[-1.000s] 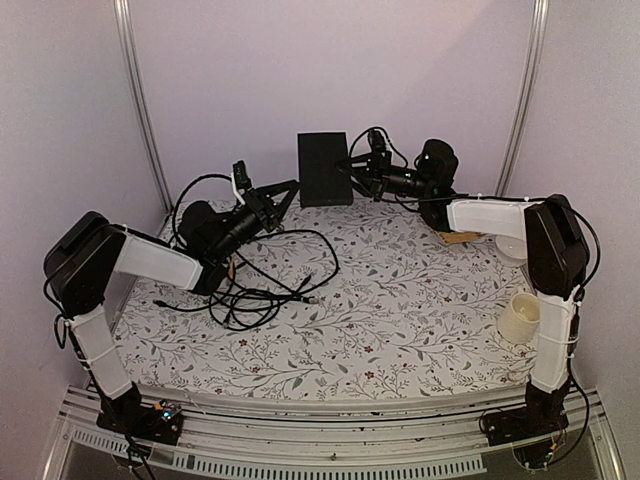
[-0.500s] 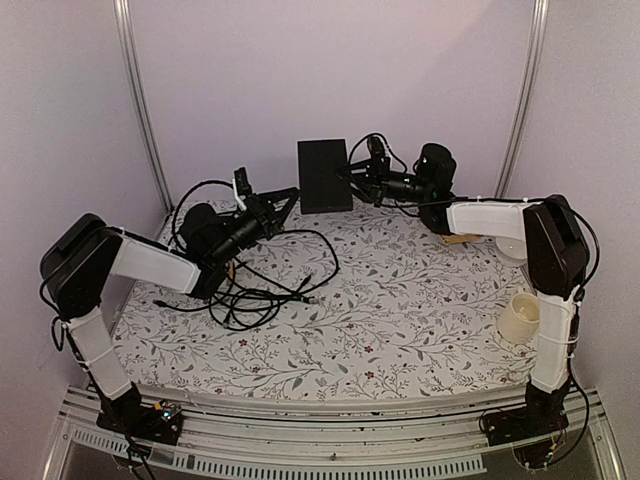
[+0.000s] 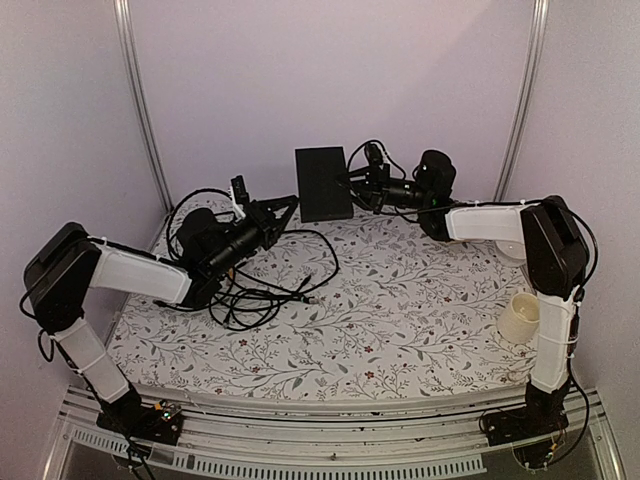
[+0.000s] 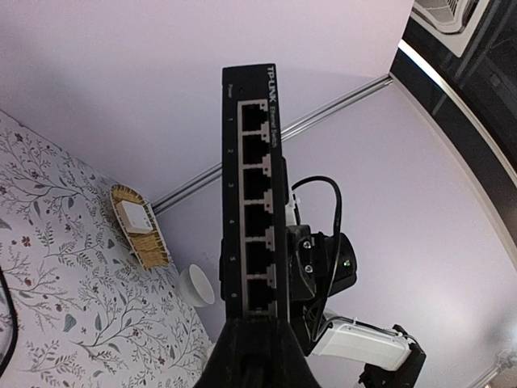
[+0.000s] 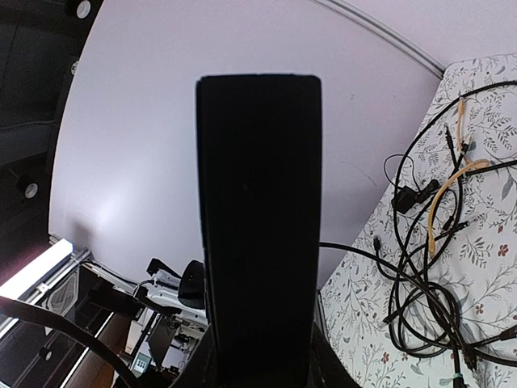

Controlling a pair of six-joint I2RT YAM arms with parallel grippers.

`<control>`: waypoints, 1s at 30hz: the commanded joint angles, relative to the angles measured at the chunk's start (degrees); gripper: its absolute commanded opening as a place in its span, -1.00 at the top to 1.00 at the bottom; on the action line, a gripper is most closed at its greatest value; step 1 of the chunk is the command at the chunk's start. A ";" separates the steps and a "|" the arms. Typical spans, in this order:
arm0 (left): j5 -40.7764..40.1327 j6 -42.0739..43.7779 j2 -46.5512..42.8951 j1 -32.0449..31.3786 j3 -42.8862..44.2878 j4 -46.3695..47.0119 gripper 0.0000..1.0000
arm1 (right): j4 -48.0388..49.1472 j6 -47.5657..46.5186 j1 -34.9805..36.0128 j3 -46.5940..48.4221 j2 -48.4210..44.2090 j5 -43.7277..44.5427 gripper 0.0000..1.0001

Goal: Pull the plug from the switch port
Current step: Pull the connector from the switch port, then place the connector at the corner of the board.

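The switch (image 3: 323,185), a flat black box, is held off the table near the back wall. My right gripper (image 3: 353,186) is shut on its right long edge; in the right wrist view that plain edge (image 5: 258,210) rises between the fingers (image 5: 258,360). The left wrist view shows the port row (image 4: 260,202), the visible ports empty. My left gripper (image 4: 250,331) is shut at the lowest ports, at the switch's lower left corner (image 3: 292,205). The plug is hidden inside its fingers. A black cable (image 5: 363,252) trails from behind the switch to the table.
A tangle of black and tan cables (image 3: 262,285) lies at the table's left. A wicker tray with a small white box (image 4: 137,226) and a white bowl (image 3: 512,248) sit at the back right. A cream cup (image 3: 520,318) stands by the right arm.
The switch has moved slightly lower with both grippers still on it. The left arm's elbow has swung down and to the left.
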 commanded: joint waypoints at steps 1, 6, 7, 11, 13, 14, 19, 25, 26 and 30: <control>-11.11 3.86 -5.57 2.07 -0.81 1.35 1.00 | 4.28 -0.18 -4.17 -1.14 -3.16 0.41 0.97; -11.88 5.52 -7.13 2.33 -1.15 -0.29 1.00 | 5.01 0.17 -5.49 -2.24 -3.63 -1.61 0.97; -11.80 5.72 -7.25 2.46 -1.23 -0.38 1.00 | 5.09 0.32 -5.77 -2.35 -3.67 -2.11 0.97; -11.22 6.22 -7.69 2.94 -1.49 -0.77 1.00 | 6.11 0.75 -6.95 -2.92 -3.90 -3.27 0.97; -11.05 6.34 -8.04 3.08 -1.66 -1.16 1.00 | 6.79 1.37 -7.58 -2.91 -4.00 -3.67 0.97; -11.02 6.41 -8.18 3.12 -1.68 -1.30 1.00 | 7.10 1.61 -7.93 -2.93 -4.08 -3.75 0.97; -11.38 6.33 -8.93 3.13 -2.65 -1.38 1.00 | 10.02 3.88 -9.81 -2.92 -3.84 -3.68 0.97; -12.29 6.51 -10.36 3.30 -3.76 -1.69 1.00 | 11.74 5.58 -11.62 -3.02 -4.07 -3.17 0.97; -12.21 6.47 -10.43 3.30 -3.79 -1.59 1.00 | 11.84 5.66 -11.65 -3.02 -4.09 -3.20 0.97; -11.60 6.44 -10.03 3.47 -3.62 -1.67 1.00 | 12.16 5.97 -11.61 -3.61 -4.27 -3.20 0.97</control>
